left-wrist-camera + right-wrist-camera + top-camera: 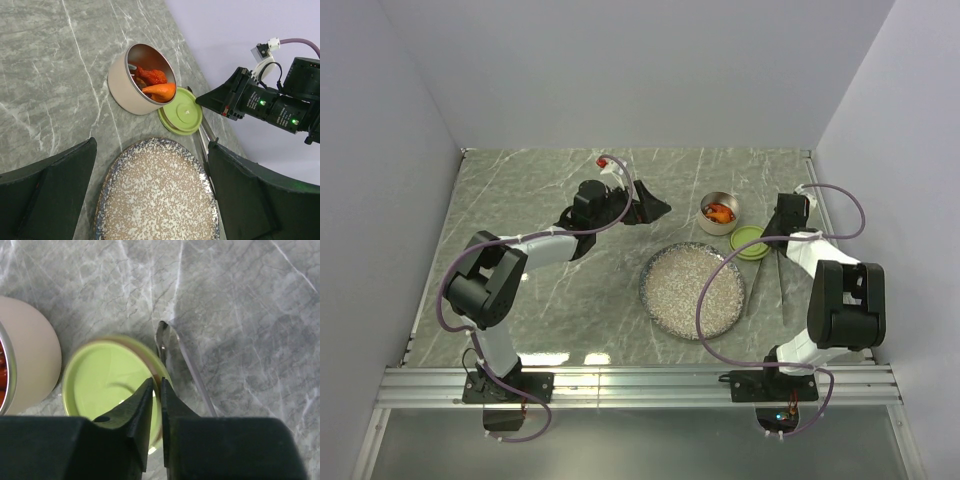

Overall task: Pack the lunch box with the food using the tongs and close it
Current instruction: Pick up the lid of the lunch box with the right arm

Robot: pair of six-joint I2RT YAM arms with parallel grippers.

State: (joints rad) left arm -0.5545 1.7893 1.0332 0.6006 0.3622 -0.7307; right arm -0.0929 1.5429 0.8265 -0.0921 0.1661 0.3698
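Steel lunch box (125, 87) holds the food (159, 91), so lime-green lid (107, 377) just beside it looks due next: right gripper (156, 385) jaws near-shut astride its rim, grip unconf.; tongs (161, 340) lie unheld past lid from box; left gripper (152, 145) wide open, idle

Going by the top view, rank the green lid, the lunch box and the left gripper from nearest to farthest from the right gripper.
1. lid, right at the right gripper fingertips.
2. lunch box, touching the lid's far-left side.
3. left gripper, much farther left, beyond the lunch box.
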